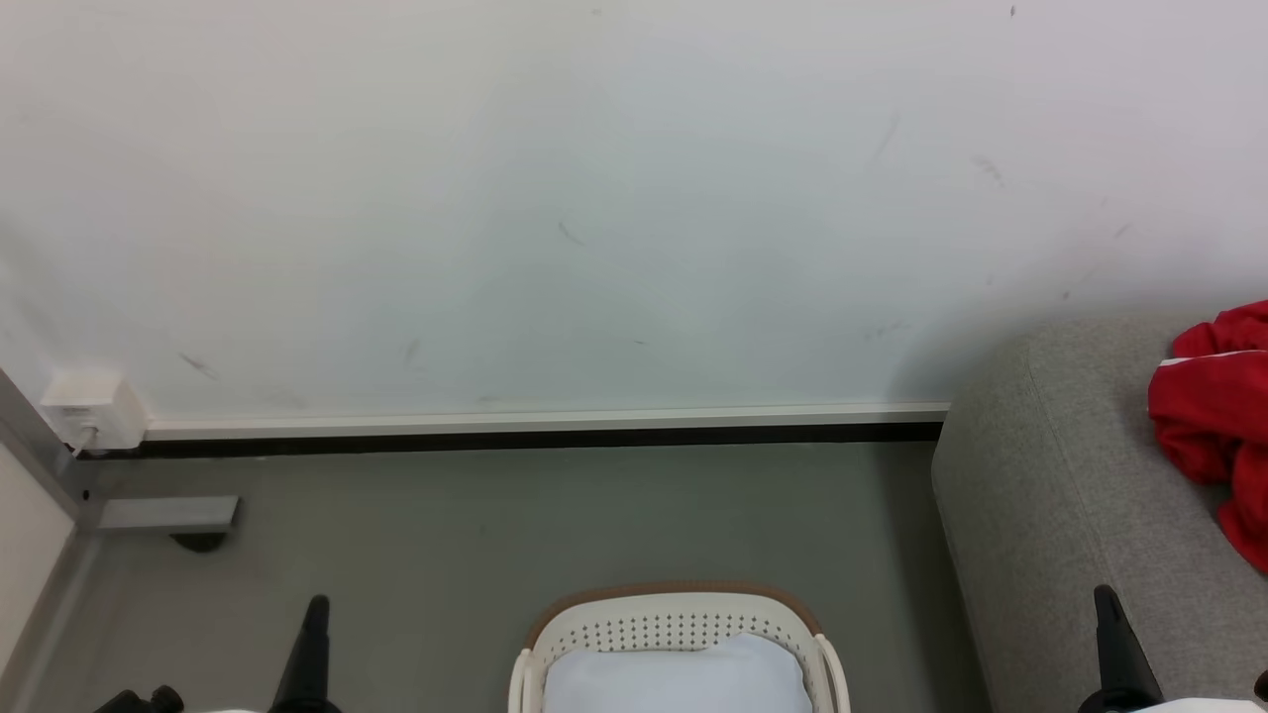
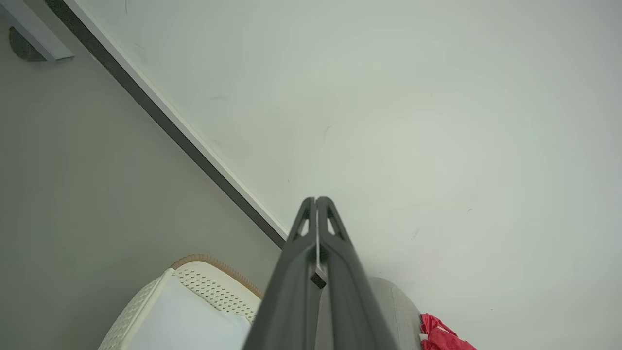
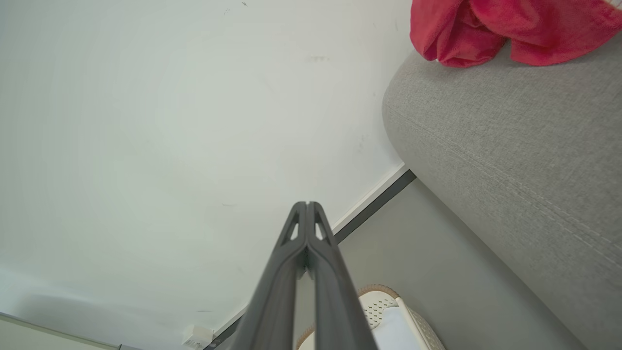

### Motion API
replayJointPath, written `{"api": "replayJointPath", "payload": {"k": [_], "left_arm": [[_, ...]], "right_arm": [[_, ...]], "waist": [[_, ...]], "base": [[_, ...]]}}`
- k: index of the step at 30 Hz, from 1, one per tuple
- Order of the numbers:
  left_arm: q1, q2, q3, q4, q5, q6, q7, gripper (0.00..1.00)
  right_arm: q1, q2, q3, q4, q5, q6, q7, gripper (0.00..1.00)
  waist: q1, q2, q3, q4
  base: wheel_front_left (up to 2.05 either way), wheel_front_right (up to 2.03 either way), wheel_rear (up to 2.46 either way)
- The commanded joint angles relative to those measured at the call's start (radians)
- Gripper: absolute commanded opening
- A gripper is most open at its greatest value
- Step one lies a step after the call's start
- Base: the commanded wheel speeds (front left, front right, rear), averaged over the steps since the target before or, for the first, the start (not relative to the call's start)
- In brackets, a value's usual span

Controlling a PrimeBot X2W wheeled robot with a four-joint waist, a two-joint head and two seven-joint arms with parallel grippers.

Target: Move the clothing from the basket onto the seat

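The bright red soft clothing [image 1: 1214, 416] lay on the big grey fabric seat [image 1: 1040, 515], near its rounded edge. The left gripper [image 2: 317, 199] and right gripper [image 3: 307, 203] had fingers pressed together, holding nothing.

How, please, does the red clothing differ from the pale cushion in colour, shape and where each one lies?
The clothing is bright red with a thin white stripe; the cushion is plain pale blue-white. The clothing lies crumpled in folds; the cushion looks smooth. The clothing rests on the grey seat; the cushion sits in the white basket. Both look soft.
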Motion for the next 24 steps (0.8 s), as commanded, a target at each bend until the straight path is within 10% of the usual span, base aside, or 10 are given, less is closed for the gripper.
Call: {"api": "replayJointPath", "payload": {"k": [1,24], "left_arm": [[-0.024,0.001,0.007,-0.015,-0.032,-0.002,0.007,0.0],[-0.053,-0.007,0.029,-0.019,-0.249,-0.003,0.071,0.0]], "right_arm": [[-0.02,-0.008,-0.008,-0.015,0.031,-0.001,0.007,0.0],[-0.045,-0.009,-0.033,-0.034,0.27,-0.001,0.068,0.0]], "waist": [[0.0,0.0,0.001,0.0],[-0.0001,0.0,0.013,0.008]], "base": [[0.0,0.0,0.0],[0.0,0.0,0.0]]}}
